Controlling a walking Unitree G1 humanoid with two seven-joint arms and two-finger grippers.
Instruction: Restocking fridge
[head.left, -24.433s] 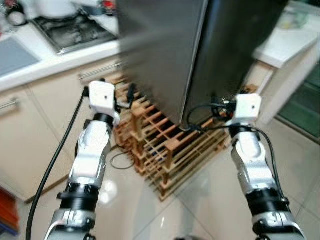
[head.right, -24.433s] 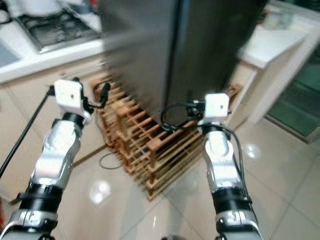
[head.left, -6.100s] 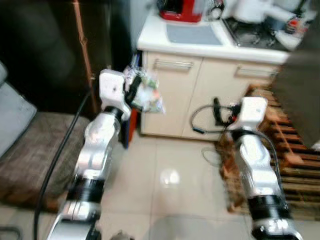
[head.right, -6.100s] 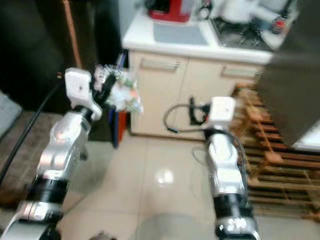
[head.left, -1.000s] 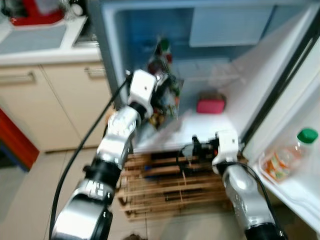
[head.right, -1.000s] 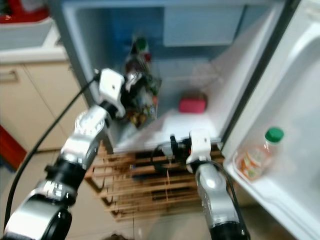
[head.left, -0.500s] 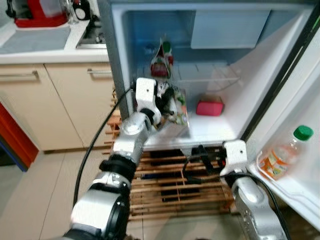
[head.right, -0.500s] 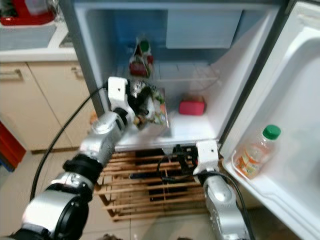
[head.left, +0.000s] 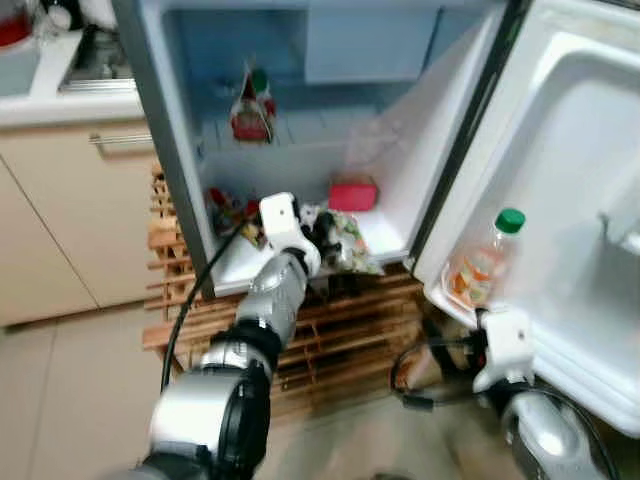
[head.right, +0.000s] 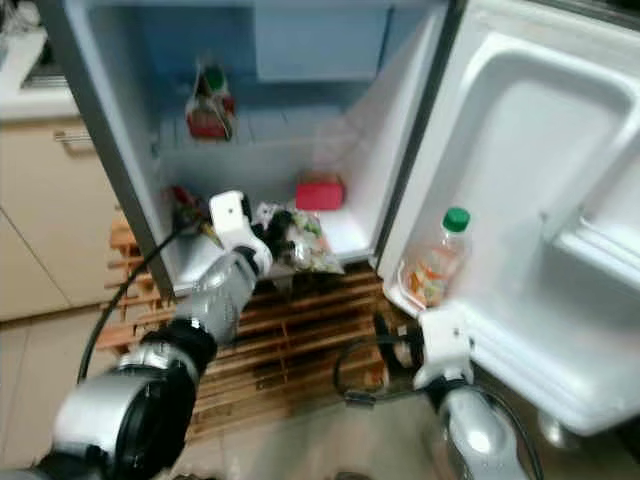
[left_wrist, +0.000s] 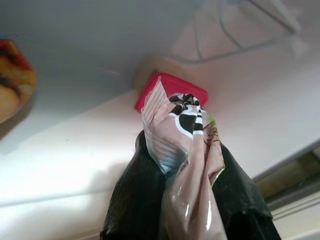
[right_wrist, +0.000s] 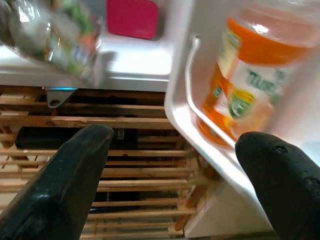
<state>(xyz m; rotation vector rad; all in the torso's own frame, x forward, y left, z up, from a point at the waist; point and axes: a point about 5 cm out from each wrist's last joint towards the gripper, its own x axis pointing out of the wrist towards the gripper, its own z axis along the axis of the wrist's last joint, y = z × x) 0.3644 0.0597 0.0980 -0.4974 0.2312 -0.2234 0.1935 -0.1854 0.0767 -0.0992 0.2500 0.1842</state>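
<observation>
The fridge stands open, its bottom shelf (head.left: 380, 232) white. My left gripper (head.left: 328, 236) reaches over the front of that shelf, shut on a clear printed bag of food (head.left: 352, 246). In the left wrist view the bag (left_wrist: 180, 130) is pinched between the black fingers (left_wrist: 137, 200), with a red box (left_wrist: 172, 86) on the shelf just beyond. The red box (head.left: 352, 195) sits at the back of the shelf. My right gripper (right_wrist: 175, 137) hangs low beside the door, open and holding nothing, near an orange bottle (right_wrist: 245, 85).
The green-capped bottle (head.left: 480, 262) stands in the door's lower bin (head.left: 560, 370). A packet (head.left: 250, 105) sits on the upper shelf, another (head.left: 225, 210) at the bottom shelf's left. A wooden rack (head.left: 340, 335) lies under the fridge; cabinets (head.left: 60, 220) stand to the left.
The camera has swung right toward the door. My left arm has come down, carrying the bag lower over the bottom shelf. The right gripper now hangs lower by the door.
</observation>
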